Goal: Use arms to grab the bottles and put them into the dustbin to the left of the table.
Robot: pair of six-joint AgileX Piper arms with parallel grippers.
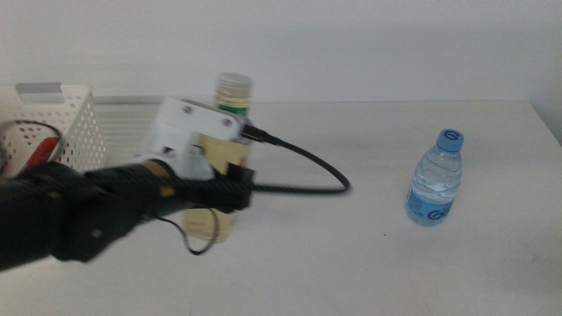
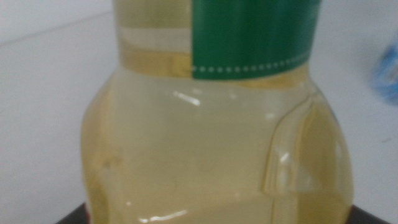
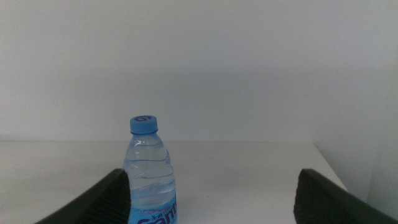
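Left end effector [image 1: 230, 189] is at the body of the yellow bottle [image 1: 230, 132], which is held above the worktop [image 1: 351, 254] just right of the basket [image 1: 53, 123]. In the left wrist view the bottle fills the picture, its green label [image 2: 255, 37] high on the shoulder, and only dark corners of my jaws show at the lower edge, but they have clamped on it. Judged step: carrying this bottle leftward to the basket. To do it well, I should keep a firm hold; raise the bottle clear of the basket rim; and keep it upright, since the liquid makes it heavy and prone to swing. A red item [image 1: 39, 151] already lies in the basket, so I should release above free space. Right end effector [image 3: 211, 199], out of the middle view, stands with jaws spread wide, facing the blue-capped water bottle [image 3: 149, 171], which stands upright on the right side of the worktop, well apart from the basket.
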